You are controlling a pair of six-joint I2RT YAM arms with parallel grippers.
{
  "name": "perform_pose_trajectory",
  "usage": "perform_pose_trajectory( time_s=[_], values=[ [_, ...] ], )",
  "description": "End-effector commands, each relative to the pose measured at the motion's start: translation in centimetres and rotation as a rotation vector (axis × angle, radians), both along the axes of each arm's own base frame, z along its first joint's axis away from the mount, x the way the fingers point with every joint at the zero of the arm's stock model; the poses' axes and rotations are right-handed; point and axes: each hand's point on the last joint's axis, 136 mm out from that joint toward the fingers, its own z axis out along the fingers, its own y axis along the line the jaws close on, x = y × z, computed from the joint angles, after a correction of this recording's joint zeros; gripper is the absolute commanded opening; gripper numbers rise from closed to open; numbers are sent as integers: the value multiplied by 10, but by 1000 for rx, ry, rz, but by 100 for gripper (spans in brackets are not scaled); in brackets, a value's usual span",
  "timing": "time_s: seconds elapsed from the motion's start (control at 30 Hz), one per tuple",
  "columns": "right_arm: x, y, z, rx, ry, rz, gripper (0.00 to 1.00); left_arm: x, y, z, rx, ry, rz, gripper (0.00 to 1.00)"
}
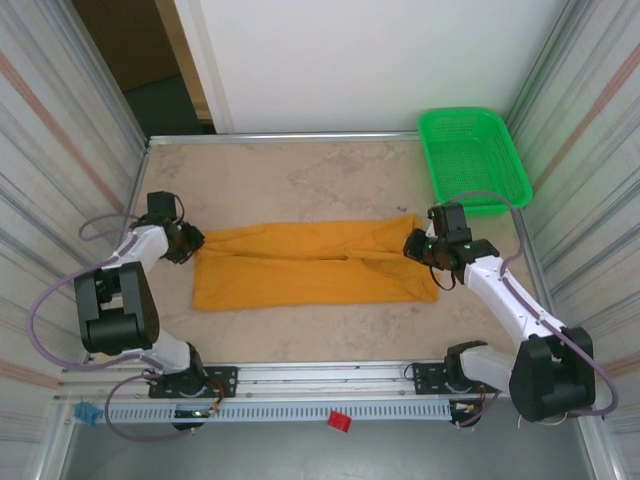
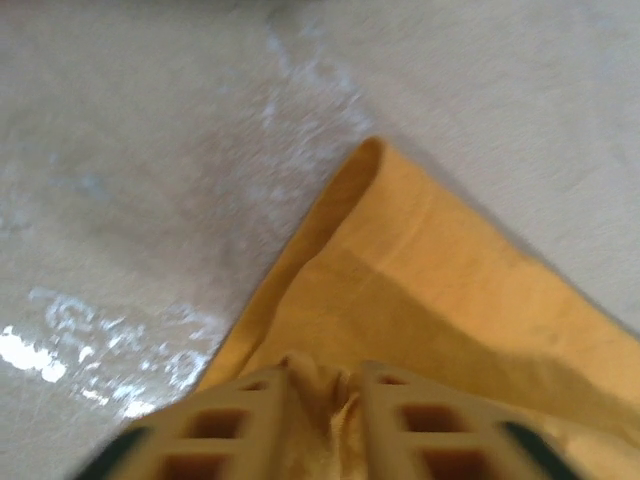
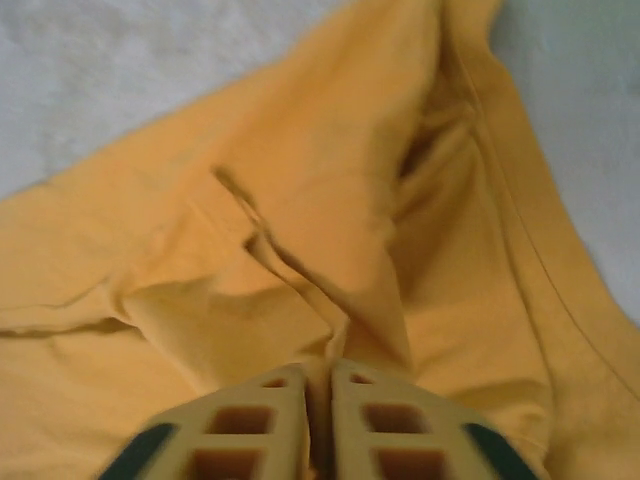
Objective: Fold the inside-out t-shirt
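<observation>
Evidently the left end effector [image 2: 325,385] and right end effector [image 3: 318,385] each clamp a t-shirt [image 1: 310,265] end, stretching it flat between them.

T-shirt [image 1: 310,265] plain mustard orange-yellow; basket [image 1: 472,155] bright green mesh; table [image 1: 300,180] mottled beige.

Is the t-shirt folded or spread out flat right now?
Folded lengthwise: the t-shirt lies as a long narrow band across the table, with a layer edge along its middle.
</observation>
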Motion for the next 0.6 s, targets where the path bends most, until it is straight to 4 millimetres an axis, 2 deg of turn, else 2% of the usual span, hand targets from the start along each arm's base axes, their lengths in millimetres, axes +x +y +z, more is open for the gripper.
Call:
perform_pose_trajectory(
  time_s=[0.0, 0.07, 0.2, 0.37, 0.47, 0.57],
  values=[
    [-3, -12, 13, -25, -37, -73, 41, -10, 13, 14, 33, -30, 44, 52],
    [2, -16, 31, -25, -89, -100, 45, -8, 17, 30, 54, -65, 51, 61],
    [22, -6, 47, -23, -87, -47, 45, 5, 13, 56, 34, -135, 42, 63],
    [54, 25, 28, -6, -22, 80, 42, 34, -24, 61, -31, -177, -51, 62],
    [67, 37, 8, -26, 27, 139, 41, 49, -51, 49, -82, -164, -116, 62],
    [75, 42, -13, -62, 67, 177, 41, 56, -67, 34, -94, -131, -157, 62]
  ],
)
